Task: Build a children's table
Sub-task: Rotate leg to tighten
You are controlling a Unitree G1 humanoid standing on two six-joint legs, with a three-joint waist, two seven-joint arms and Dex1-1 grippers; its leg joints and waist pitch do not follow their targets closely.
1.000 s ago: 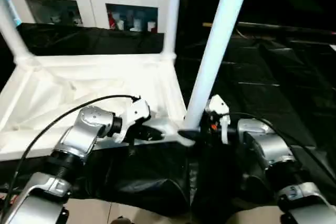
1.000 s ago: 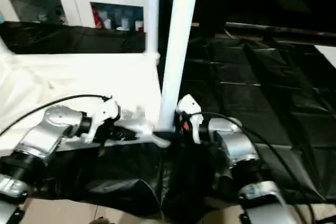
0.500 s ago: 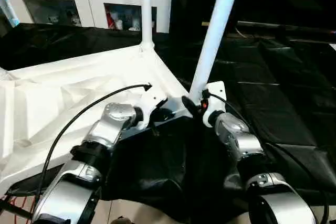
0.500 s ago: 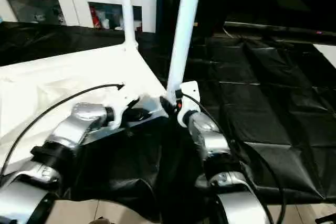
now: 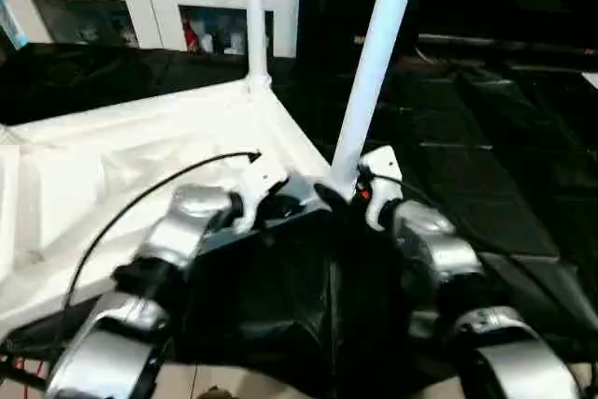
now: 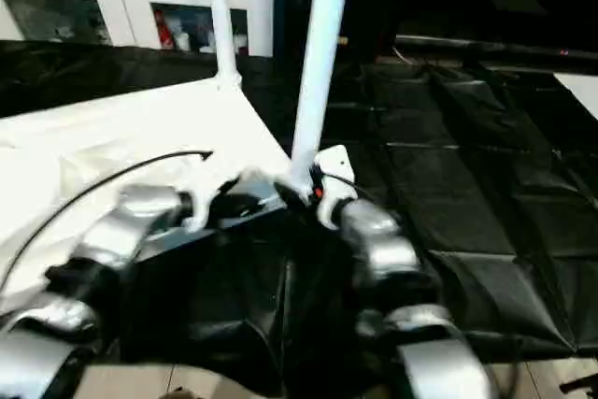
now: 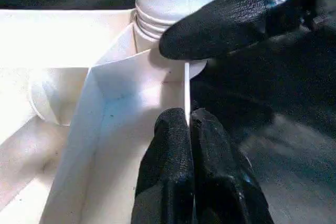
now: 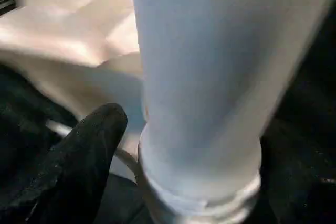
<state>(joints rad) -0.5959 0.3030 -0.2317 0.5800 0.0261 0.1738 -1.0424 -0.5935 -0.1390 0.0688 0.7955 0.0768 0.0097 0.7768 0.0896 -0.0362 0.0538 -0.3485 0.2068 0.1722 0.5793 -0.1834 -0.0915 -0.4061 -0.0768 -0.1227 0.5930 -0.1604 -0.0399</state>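
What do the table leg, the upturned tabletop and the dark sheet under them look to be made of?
Table leg: smooth white moulded plastic, judging by its even, faintly glossy surface and threaded base.
Tabletop: likely the same white plastic, with thin moulded ribs on its underside.
Dark sheet: probably thin black plastic film; it shows creases, fold lines and glare.

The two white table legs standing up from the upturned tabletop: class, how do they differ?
The near leg stands at the corner by both grippers and leans away to the right; the far leg stands at the back corner, upright, with no gripper near. The near leg looks thicker. Both are white, round, and set in the tabletop.
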